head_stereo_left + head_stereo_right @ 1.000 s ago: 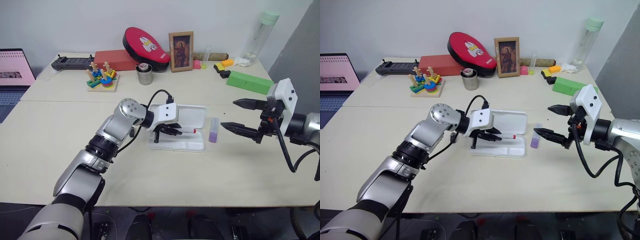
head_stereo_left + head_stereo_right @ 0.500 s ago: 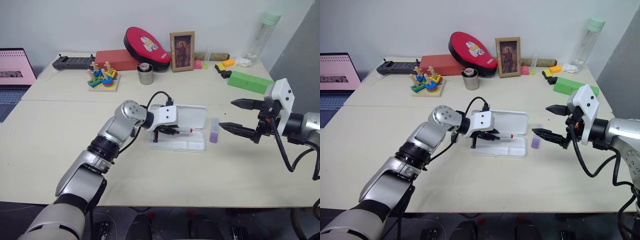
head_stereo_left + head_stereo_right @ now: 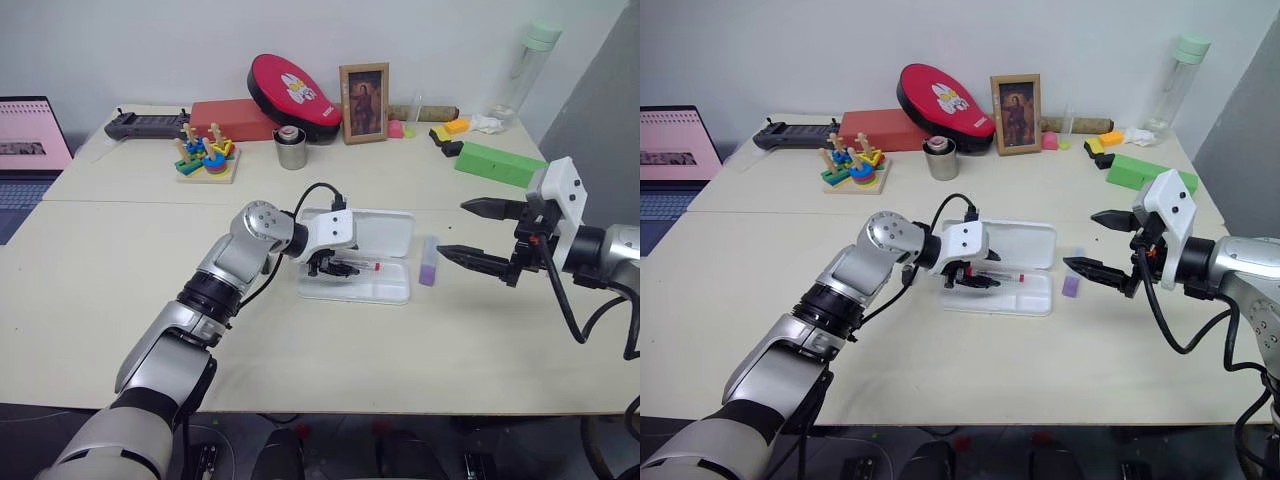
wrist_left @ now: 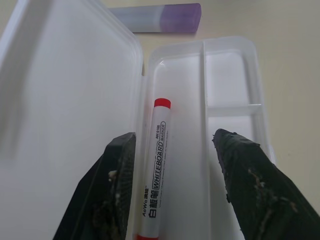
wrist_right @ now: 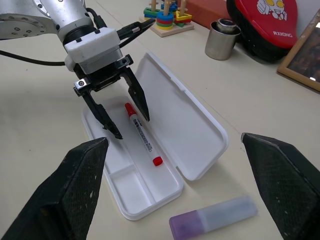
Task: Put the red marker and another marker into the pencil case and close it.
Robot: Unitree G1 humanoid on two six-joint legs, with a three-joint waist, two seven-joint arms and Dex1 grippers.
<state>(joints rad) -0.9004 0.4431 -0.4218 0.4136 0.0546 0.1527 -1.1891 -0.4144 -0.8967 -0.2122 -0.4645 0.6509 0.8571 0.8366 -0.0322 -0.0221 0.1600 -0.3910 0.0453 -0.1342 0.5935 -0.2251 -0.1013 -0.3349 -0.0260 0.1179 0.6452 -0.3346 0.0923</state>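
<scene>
1. One marker is in: the red marker lies in the tray of the open pencil case, between the parted, empty jaws of the left gripper.
2. The purple marker lies on the table just beside the case.
3. The right gripper, jaws wide and empty, hovers near; it likely must grasp the purple marker next.

Open pencil case mid-tabletop, red marker in tray beneath parted left gripper; purple marker beside; right gripper open.
</scene>
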